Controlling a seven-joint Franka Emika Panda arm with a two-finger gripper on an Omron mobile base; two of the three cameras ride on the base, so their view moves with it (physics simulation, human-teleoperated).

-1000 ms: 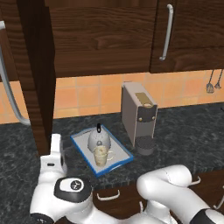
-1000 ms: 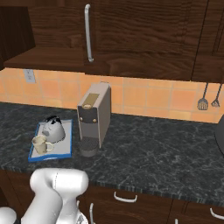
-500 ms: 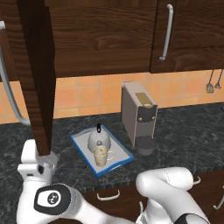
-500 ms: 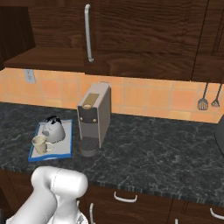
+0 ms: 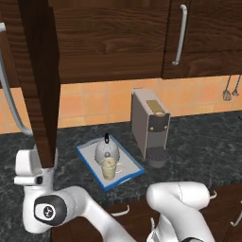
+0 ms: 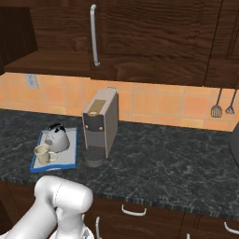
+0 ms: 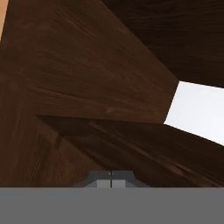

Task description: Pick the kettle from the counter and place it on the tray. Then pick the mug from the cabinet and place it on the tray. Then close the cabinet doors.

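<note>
at centre frame, the silver-grey dome kettle [image 5: 107, 150] and cream mug [image 5: 109, 168] sit on the blue-rimmed tray [image 5: 86, 155]; the gripper [image 7: 111, 178] fingertips meet, pressed together, beside the open dark brown cabinet door [image 5: 40, 80] at left

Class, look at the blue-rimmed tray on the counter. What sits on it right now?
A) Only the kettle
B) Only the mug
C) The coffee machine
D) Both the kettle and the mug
D: the kettle and the mug both stand inside the blue rim of the tray, the mug nearer the counter's front edge.
</note>
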